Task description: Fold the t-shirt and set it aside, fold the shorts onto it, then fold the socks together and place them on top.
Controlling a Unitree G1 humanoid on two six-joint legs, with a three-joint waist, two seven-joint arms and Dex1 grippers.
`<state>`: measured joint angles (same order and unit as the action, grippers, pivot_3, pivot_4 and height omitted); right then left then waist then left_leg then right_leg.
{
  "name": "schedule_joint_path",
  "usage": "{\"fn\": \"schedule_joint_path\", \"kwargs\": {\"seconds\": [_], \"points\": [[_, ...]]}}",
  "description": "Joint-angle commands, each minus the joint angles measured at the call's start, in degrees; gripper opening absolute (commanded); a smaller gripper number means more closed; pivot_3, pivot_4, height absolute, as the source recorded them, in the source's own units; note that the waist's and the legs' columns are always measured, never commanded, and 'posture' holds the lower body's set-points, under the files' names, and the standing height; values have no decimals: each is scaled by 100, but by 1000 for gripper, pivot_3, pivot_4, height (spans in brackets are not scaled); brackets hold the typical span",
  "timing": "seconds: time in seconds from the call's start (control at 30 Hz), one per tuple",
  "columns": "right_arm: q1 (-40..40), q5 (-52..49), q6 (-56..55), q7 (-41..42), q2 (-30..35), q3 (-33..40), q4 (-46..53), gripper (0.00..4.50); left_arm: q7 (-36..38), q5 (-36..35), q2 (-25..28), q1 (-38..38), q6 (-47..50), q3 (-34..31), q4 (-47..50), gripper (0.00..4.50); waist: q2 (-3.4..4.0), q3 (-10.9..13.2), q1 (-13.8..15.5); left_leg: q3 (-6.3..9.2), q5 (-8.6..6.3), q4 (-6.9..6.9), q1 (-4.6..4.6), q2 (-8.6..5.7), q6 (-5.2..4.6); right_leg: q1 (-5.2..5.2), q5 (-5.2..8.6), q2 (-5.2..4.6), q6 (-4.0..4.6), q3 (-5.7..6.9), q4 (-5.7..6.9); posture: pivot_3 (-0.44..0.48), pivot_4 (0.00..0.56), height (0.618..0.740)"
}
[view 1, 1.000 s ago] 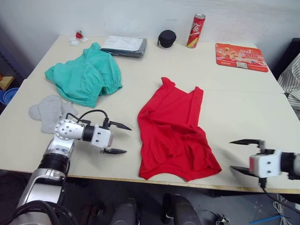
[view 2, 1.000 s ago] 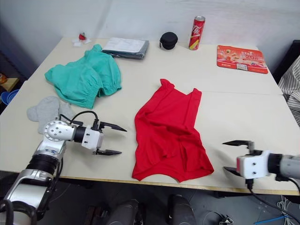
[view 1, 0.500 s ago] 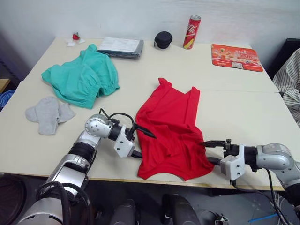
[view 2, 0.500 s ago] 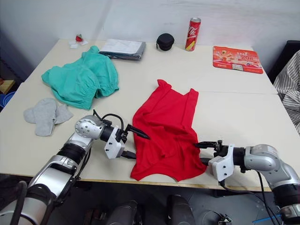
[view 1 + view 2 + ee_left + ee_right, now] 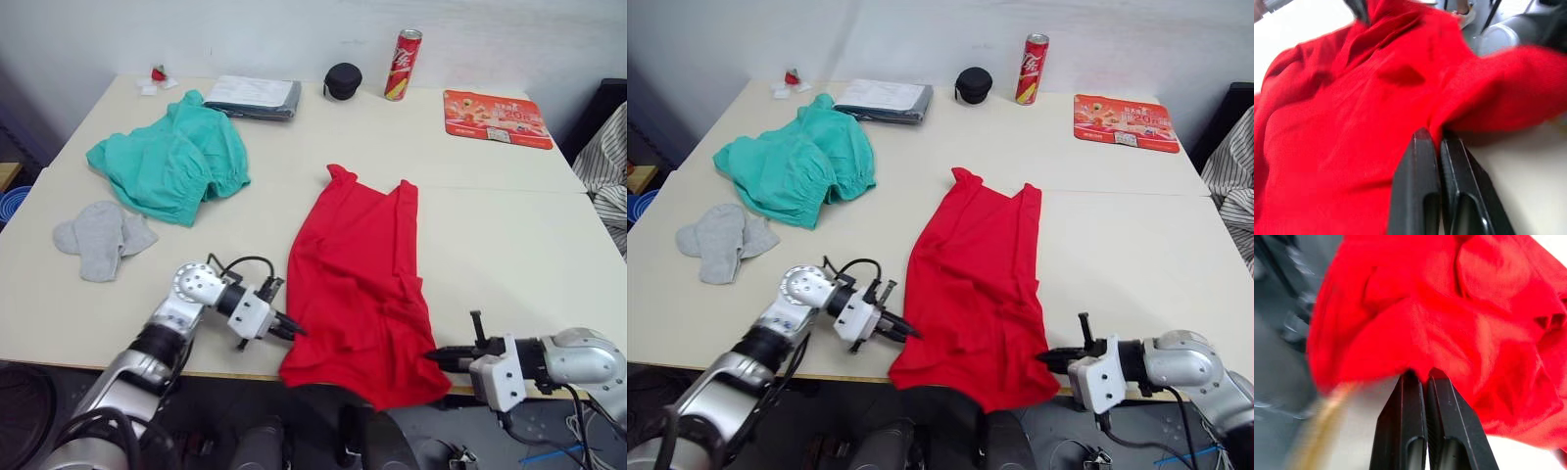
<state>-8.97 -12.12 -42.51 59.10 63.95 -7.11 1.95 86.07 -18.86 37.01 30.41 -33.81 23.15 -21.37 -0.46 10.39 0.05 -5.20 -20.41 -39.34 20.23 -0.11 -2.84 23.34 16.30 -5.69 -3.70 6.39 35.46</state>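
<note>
Left eye view: one t-shirt (image 5: pixel 361 279) lies lengthwise on the table (image 5: pixel 490 235), bright red and creased, its lower hem hanging over the near edge. The left gripper (image 5: pixel 285 331) reaches in low from the left, fingers (image 5: pixel 1415 191) pressed together on the hem's left corner. The right gripper (image 5: pixel 438 356) reaches in level from the right, fingers (image 5: pixel 1405 416) likewise clamped on the right corner. One pair of teal shorts (image 5: pixel 167 162) sits bunched at the far left. Two grey socks (image 5: pixel 101 235) lie crossed, one on top of the other, near the shorts. One red can (image 5: pixel 407 64) stands upright at the far edge.
</note>
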Motion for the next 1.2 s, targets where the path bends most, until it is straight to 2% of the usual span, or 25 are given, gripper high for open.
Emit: {"fn": "schedule_joint_path", "kwargs": {"seconds": [0.03,0.3,0.4,0.57,0.63,0.73,0.83,0.9,1.03,1.2], "points": [[-716,-462,267,71,323,624,651,0,465,-378,363,-454,389,-110,1010,88,5,-1,7,1,-1,1,-2,0,0,-3,0,-2,0,-1,-4,0,150,740],[-2444,-738,1037,282,331,1582,1752,0,53,-595,924,-1584,1099,-346,2375,88,9,0,75,5,-8,7,-5,0,7,-5,4,-3,6,-1,-14,0,150,740],[-2728,-910,1476,404,322,1952,2067,0,-68,-721,1117,-1851,1659,-466,2869,88,11,0,82,4,-8,7,-7,0,7,-5,4,-3,6,-5,-11,0,150,740],[-2586,-2243,3284,396,365,2710,2662,0,-5,-1142,1525,-1627,3151,-793,2959,88,13,1,117,7,-10,7,-9,1,6,-4,7,-4,12,-7,-6,0,150,740],[-2246,-2645,3928,454,453,2853,2649,0,132,-1325,1635,-1350,3803,-898,2802,88,13,2,125,8,-10,7,-8,1,5,-4,7,-4,13,-7,-6,0,150,740],[-1235,-3144,4698,411,520,2701,2383,0,29,-1895,1497,-616,5161,-1107,2379,88,13,3,128,8,-11,7,-5,0,3,-2,7,-6,13,-5,-9,0,150,740],[157,-3471,5404,50,187,2278,1922,0,-401,-2226,989,273,6306,-1334,1479,88,13,5,127,12,-9,5,2,0,2,3,7,-5,13,3,-9,0,150,740],[997,-3444,5756,-87,-121,2008,1470,0,-540,-2168,689,791,6743,-1438,802,88,10,8,125,14,-8,-3,7,-2,2,4,7,-2,12,9,-7,0,150,740],[3017,-2554,6022,-310,-999,1193,-248,0,-1317,-1616,-272,2291,6394,-1852,-1503,88,-7,16,117,9,-8,-29,45,-4,2,28,4,11,6,20,2,0,150,740],[4318,-1724,6007,-455,-1777,799,-1939,0,-1964,-884,-955,3379,5575,-2052,-3490,88,-11,19,112,9,-7,-66,113,-7,-1,74,-2,13,-4,36,40,0,150,740]]}}
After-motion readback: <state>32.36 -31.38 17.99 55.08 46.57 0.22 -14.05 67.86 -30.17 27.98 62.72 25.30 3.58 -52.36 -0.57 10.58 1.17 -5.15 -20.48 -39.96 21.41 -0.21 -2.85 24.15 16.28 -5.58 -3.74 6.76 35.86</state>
